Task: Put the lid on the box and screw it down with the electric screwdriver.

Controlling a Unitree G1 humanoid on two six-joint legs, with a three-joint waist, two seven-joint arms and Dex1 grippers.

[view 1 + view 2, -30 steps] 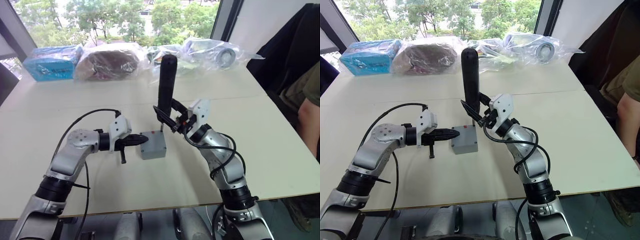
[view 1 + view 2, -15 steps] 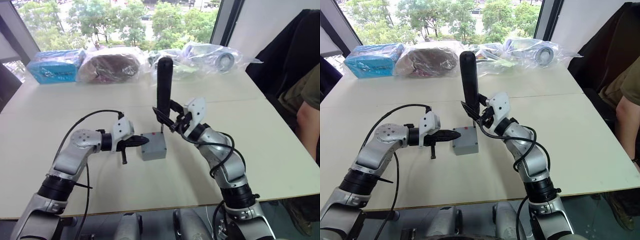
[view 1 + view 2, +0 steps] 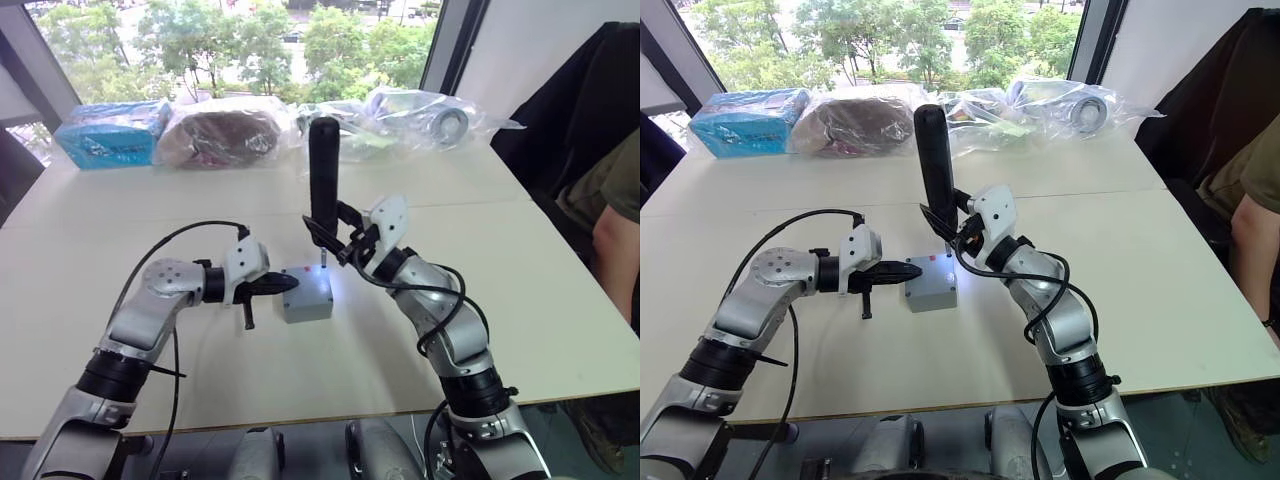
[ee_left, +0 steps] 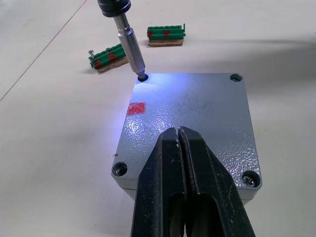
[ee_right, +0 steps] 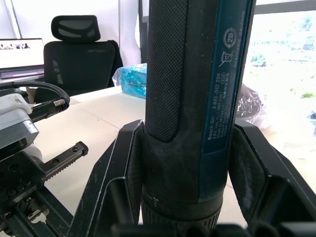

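The grey lid (image 4: pixel 197 108) with its red mark lies on the box (image 3: pixel 306 304) at the table's middle. My left gripper (image 4: pixel 177 132) is shut, its tips resting on the lid's top from the left side (image 3: pixel 290 284). My right gripper (image 3: pixel 336 240) is shut on the electric screwdriver (image 3: pixel 322 175), which stands upright over the box. Its metal bit (image 4: pixel 129 44) sits in the lid's far corner hole, and its white-blue light glows on the lid there. The right wrist view shows the dark screwdriver body (image 5: pixel 187 98) between the fingers (image 5: pixel 118 168).
Two green terminal strips (image 4: pixel 165 35) (image 4: pixel 108 57) lie to the right of the box. A blue package (image 3: pixel 105 130) and plastic-wrapped items (image 3: pixel 225 125) line the table's far edge. A person's arm (image 3: pixel 615 230) is at the right, beside the table.
The screwdriver has shifted slightly left with my right gripper, and its light now glows on the lid's corner. My left gripper stays shut on the lid.
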